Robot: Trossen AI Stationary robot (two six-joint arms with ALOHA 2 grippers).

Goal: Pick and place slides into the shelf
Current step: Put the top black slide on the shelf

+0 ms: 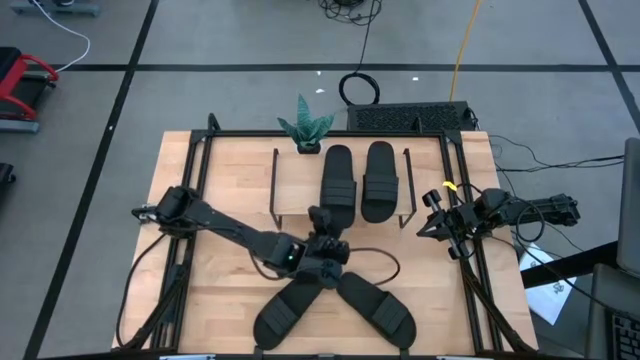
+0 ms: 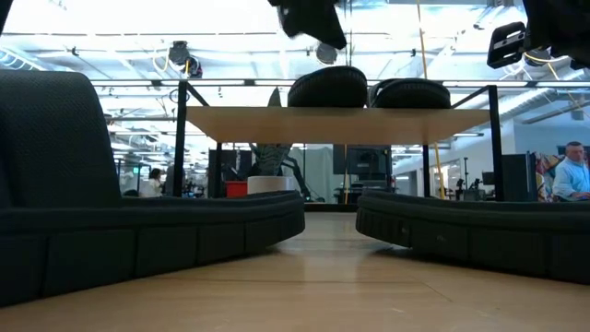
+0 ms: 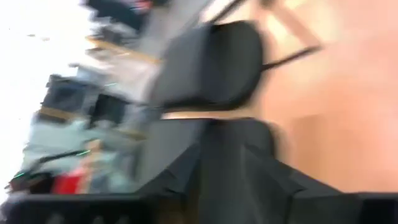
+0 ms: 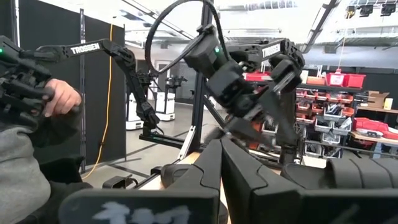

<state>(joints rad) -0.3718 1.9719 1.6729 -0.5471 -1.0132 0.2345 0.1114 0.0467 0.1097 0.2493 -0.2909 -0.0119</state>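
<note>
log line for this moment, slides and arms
slides on shelf: two | slides on table: two | left gripper: by shelf front | right gripper: beside shelf

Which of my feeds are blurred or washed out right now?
The left wrist view is motion-smeared; a slide shows only as a dark blob. In the low view the ceiling lights wash out the top, and the near slides loom soft-edged. The high view is evenly lit, with the shelf clear. The right wrist view is sharp.

Two slides (image 1: 356, 180) sit atop the shelf (image 1: 295, 175) (two (image 1: 335, 305) on table).
</note>
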